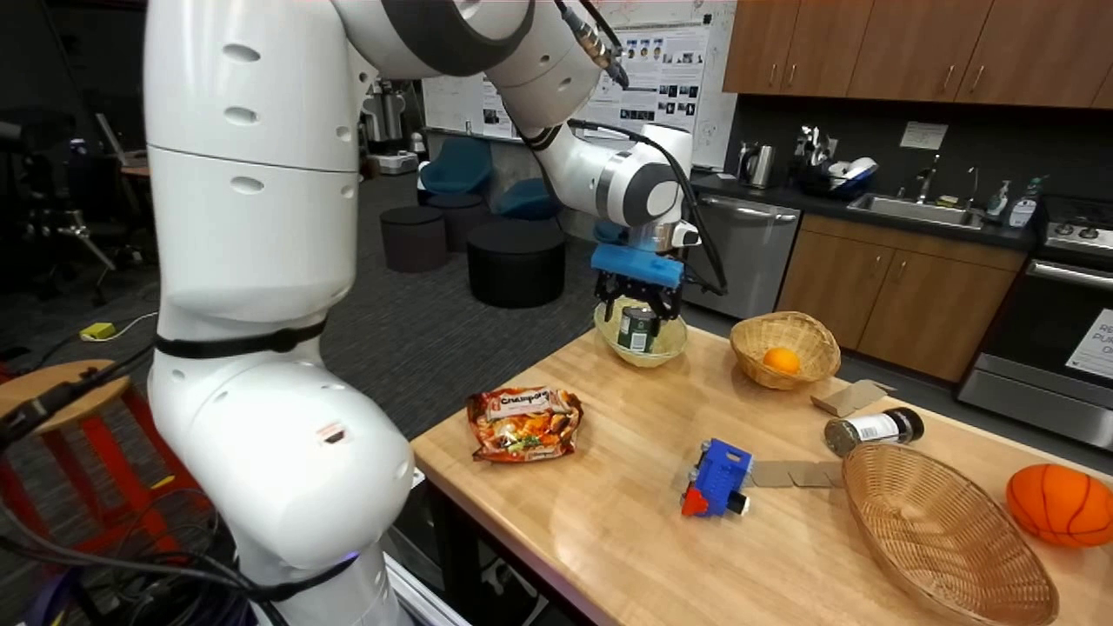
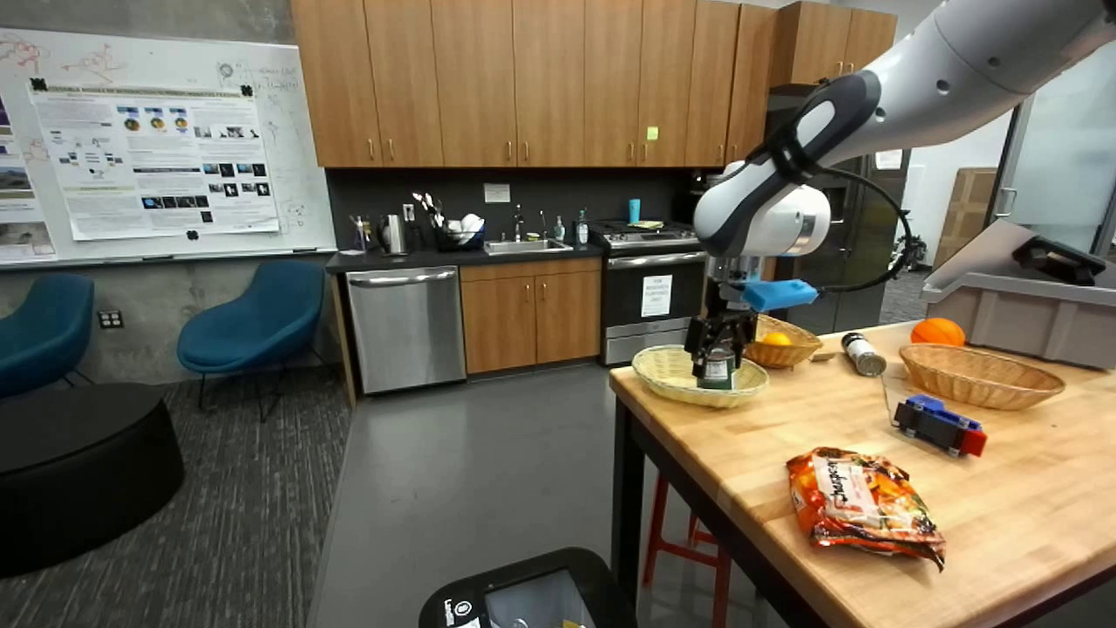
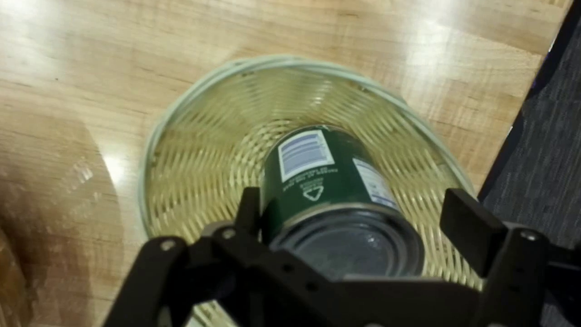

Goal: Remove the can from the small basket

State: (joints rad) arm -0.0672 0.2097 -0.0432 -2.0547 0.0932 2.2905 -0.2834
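Note:
The can, green-labelled with a silvery metal top, stands inside the small basket. In both exterior views the can shows inside the pale basket at the table's corner. My gripper is open and points down, with its fingers on either side of the can's upper part. In the wrist view the left finger is very close to the can's side; I cannot tell if it touches. The right finger is apart from the can by a visible gap. The gripper's linkage hides part of the can's top.
A yellow bowl basket with an orange stands beside the small basket. A snack packet, blue toy, dark jar, large woven tray and orange ball lie on the table. The table edge is close to the small basket.

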